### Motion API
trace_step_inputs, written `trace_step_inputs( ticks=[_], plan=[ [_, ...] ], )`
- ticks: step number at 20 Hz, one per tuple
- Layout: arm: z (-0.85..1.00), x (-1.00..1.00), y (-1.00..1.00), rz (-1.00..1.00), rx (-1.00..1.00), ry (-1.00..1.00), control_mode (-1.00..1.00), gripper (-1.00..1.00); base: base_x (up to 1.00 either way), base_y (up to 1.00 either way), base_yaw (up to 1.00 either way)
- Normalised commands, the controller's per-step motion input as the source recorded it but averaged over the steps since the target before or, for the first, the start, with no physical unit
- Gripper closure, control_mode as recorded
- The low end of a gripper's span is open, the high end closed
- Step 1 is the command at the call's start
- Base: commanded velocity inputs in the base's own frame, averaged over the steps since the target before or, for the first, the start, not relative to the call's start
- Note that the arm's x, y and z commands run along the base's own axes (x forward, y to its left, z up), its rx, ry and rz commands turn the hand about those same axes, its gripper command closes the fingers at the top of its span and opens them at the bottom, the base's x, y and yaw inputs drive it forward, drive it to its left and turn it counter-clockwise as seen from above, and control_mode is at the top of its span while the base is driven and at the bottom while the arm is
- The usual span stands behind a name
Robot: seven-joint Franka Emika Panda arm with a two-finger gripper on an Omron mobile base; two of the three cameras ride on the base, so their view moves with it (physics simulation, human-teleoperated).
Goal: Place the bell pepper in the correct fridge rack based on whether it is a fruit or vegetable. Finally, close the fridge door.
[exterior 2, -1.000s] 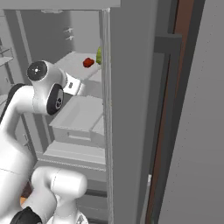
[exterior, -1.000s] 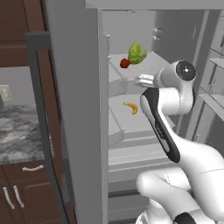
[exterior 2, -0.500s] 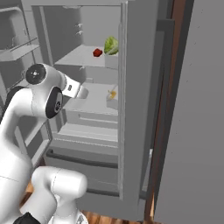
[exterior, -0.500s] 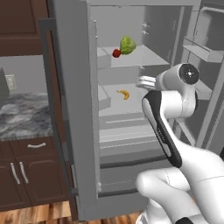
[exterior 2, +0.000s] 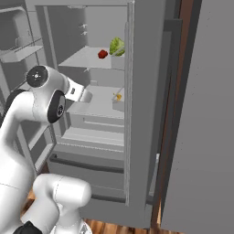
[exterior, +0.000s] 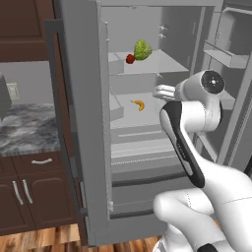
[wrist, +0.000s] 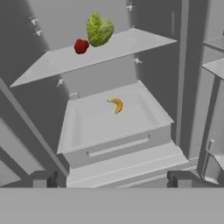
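Tool (wrist: 112, 179) (spread) before open fridge (wrist: 183, 78)

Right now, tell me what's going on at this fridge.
The white arm is in front of the open fridge with its pincer open and empty. The bell pepper already sits on the upper shelf beside a green leafy vegetable, while a banana lies on the shelf below. Both fridge doors stand open, so closing the door is what remains.

Green cabbage (wrist: 99, 29) on upper shelf; banana (wrist: 115, 105) on lower shelf (wrist: 96, 120).
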Motion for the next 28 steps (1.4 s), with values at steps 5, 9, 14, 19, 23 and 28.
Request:
trace_step_inputs(
  ticks=[5,9,14,19,23,28],
  plan=[
    [0.13,-0.69,0.11,0.09,-0.03,-0.20,-1.00,-1.00,0.00,0.00,0.00],
    [0.35,-1.00,0.90,0.20,-0.25,-0.22,-1.00,-1.00,0.00,0.00,0.00],
    [0.31,-0.95,1.00,0.11,-0.34,-0.11,-1.00,-1.00,0.00,0.00,0.00],
    [0.07,-0.94,1.00,0.04,-0.47,-0.09,-1.00,-1.00,0.00,0.00,0.00],
    [0.00,-0.69,0.99,0.02,-0.41,-0.03,-1.00,-1.00,0.00,0.00,0.00],
    [0.00,-0.44,1.00,0.00,-0.36,-0.12,-1.00,-1.00,0.00,0.00,0.00]
  ],
)
